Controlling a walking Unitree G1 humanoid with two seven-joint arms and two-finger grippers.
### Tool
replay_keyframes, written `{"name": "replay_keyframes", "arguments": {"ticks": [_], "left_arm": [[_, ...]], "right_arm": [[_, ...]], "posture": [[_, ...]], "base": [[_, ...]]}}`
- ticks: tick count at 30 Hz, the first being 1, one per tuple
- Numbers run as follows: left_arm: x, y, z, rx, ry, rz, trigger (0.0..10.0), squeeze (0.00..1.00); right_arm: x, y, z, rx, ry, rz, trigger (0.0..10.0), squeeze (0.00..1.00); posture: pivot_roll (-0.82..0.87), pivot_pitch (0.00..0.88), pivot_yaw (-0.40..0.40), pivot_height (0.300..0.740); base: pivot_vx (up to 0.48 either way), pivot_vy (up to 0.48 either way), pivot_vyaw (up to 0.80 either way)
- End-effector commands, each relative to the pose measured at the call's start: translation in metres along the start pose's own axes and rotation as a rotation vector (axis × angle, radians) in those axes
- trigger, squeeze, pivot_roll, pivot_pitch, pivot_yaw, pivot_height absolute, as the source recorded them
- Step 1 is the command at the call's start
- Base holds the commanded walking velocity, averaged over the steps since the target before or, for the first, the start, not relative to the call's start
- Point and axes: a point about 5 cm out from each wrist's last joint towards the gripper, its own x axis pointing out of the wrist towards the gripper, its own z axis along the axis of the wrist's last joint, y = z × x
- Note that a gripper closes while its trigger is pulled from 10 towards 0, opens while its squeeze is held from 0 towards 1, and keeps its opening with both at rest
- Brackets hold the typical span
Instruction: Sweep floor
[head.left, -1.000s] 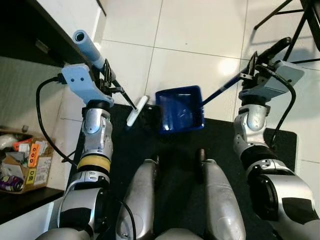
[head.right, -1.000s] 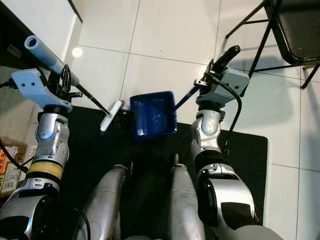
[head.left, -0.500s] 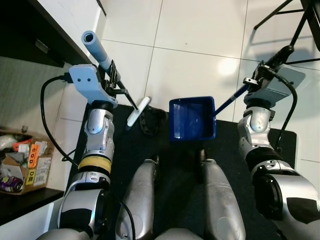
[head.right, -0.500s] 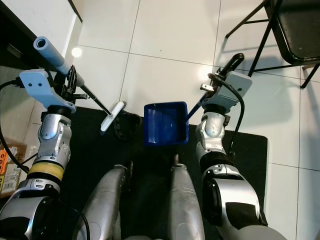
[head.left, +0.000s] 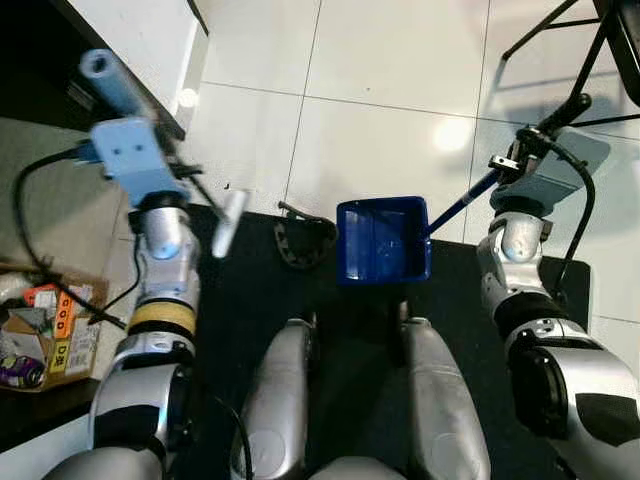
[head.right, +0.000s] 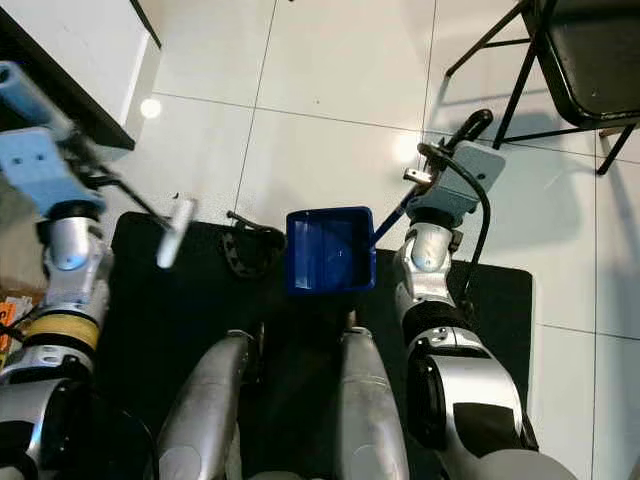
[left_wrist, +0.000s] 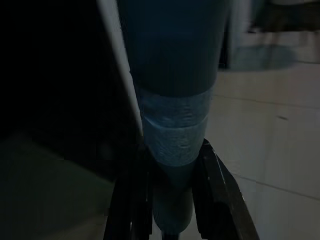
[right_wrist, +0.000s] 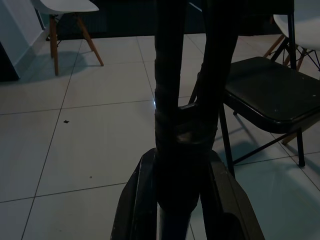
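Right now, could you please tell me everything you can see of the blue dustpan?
The blue dustpan is a glossy, plastic-looking square tray with raised walls. Its inside looks empty, with only light streaks of reflection. It lies at the far edge of the black mat, just ahead of the robot's knees, partly over the white tile floor. A thin dark blue handle slants up from its right corner to the right gripper, whose fingers clamp the wrapped dark grip. A small dark object lies just left of it.
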Motion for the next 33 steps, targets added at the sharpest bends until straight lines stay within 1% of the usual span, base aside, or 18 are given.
{"name": "replay_keyframes", "arguments": {"ticks": [1, 6, 9, 11, 12, 13, 15, 16, 17, 19, 20, 22, 24, 25, 26, 27, 28, 33], "left_arm": [[-0.001, 0.008, 0.000, 0.040, -0.021, 0.005, 10.0, 0.00], [-0.022, -0.015, -0.036, 0.111, 0.190, -0.159, 10.0, 0.00], [-0.029, -0.024, -0.041, 0.105, 0.218, -0.180, 10.0, 0.00], [-0.039, -0.038, -0.048, 0.077, 0.254, -0.218, 10.0, 0.00], [-0.049, -0.053, -0.051, 0.039, 0.280, -0.237, 10.0, 0.00], [-0.049, -0.053, -0.051, 0.039, 0.280, -0.237, 10.0, 0.00], [-0.066, -0.084, -0.053, -0.057, 0.325, -0.271, 10.0, 0.00], [-0.071, -0.099, -0.049, -0.128, 0.349, -0.264, 10.0, 0.00], [-0.071, -0.099, -0.049, -0.128, 0.349, -0.264, 10.0, 0.00], [-0.076, -0.126, -0.036, -0.268, 0.378, -0.233, 10.0, 0.00], [-0.076, -0.126, -0.036, -0.268, 0.378, -0.233, 10.0, 0.00], [-0.078, -0.154, -0.015, -0.417, 0.404, -0.217, 10.0, 0.00], [-0.078, -0.154, -0.015, -0.417, 0.404, -0.217, 10.0, 0.00], [-0.079, -0.168, -0.003, -0.486, 0.419, -0.251, 10.0, 0.00], [-0.079, -0.168, -0.003, -0.486, 0.419, -0.251, 10.0, 0.00], [-0.082, -0.178, 0.007, -0.533, 0.437, -0.279, 10.0, 0.00], [-0.087, -0.192, 0.030, -0.645, 0.482, -0.297, 10.0, 0.00], [-0.090, -0.199, 0.049, -0.707, 0.535, -0.337, 10.0, 0.00]], "right_arm": [[-0.012, -0.015, -0.020, -0.044, 0.102, -0.050, 10.0, 0.00], [-0.013, -0.015, -0.022, -0.052, 0.112, -0.046, 10.0, 0.00], [-0.013, -0.015, -0.022, -0.052, 0.114, -0.045, 10.0, 0.00], [-0.013, -0.014, -0.022, -0.052, 0.118, -0.044, 10.0, 0.00], [-0.013, -0.013, -0.023, -0.052, 0.121, -0.043, 10.0, 0.00], [-0.013, -0.013, -0.023, -0.052, 0.121, -0.043, 10.0, 0.00], [-0.013, -0.012, -0.023, -0.050, 0.126, -0.043, 10.0, 0.00], [-0.013, -0.011, -0.023, -0.048, 0.128, -0.043, 10.0, 0.00], [-0.013, -0.011, -0.023, -0.048, 0.128, -0.043, 10.0, 0.00], [-0.011, -0.013, -0.022, -0.045, 0.130, -0.050, 10.0, 0.00], [-0.011, -0.013, -0.022, -0.045, 0.130, -0.050, 10.0, 0.00], [-0.011, -0.016, -0.023, -0.041, 0.137, -0.063, 10.0, 0.00], [-0.011, -0.016, -0.023, -0.041, 0.137, -0.063, 10.0, 0.00], [-0.011, -0.017, -0.023, -0.039, 0.144, -0.070, 10.0, 0.00], [-0.011, -0.017, -0.023, -0.039, 0.144, -0.070, 10.0, 0.00], [-0.011, -0.018, -0.024, -0.035, 0.151, -0.078, 10.0, 0.00], [-0.011, -0.020, -0.025, -0.027, 0.162, -0.093, 10.0, 0.00], [-0.011, -0.020, -0.026, -0.020, 0.170, -0.100, 10.0, 0.00]], "posture": [[0.06, 0.476, 0.027, 0.740], [0.06, 0.475, 0.018, 0.740], [0.06, 0.474, 0.017, 0.740], [0.06, 0.473, 0.016, 0.740], [0.06, 0.473, 0.016, 0.740], [0.06, 0.473, 0.016, 0.740], [0.06, 0.472, 0.017, 0.740], [0.06, 0.472, 0.018, 0.740], [0.06, 0.472, 0.018, 0.740], [0.06, 0.470, 0.017, 0.740], [0.06, 0.470, 0.017, 0.740], [0.06, 0.466, 0.015, 0.740], [0.06, 0.466, 0.015, 0.740], [0.06, 0.467, 0.015, 0.740], [0.06, 0.467, 0.015, 0.740], [0.07, 0.465, 0.019, 0.740], [0.07, 0.464, 0.020, 0.740], [0.07, 0.460, 0.020, 0.740]], "base": [[0.000, 0.000, 0.00], [0.000, 0.000, 0.00], [0.000, 0.000, 0.00], [0.000, 0.000, 0.00], [0.000, 0.000, 0.00], [0.000, 0.000, 0.00], [0.000, 0.000, 0.00], [0.000, 0.000, 0.00], [0.000, 0.000, 0.00], [0.000, 0.000, 0.00], [0.000, 0.000, 0.00], [0.000, 0.000, 0.00], [0.000, 0.000, 0.00], [0.000, 0.000, 0.00], [0.000, 0.000, 0.00], [0.000, 0.000, 0.00], [0.000, 0.000, 0.00], [0.000, 0.000, 0.00]]}}
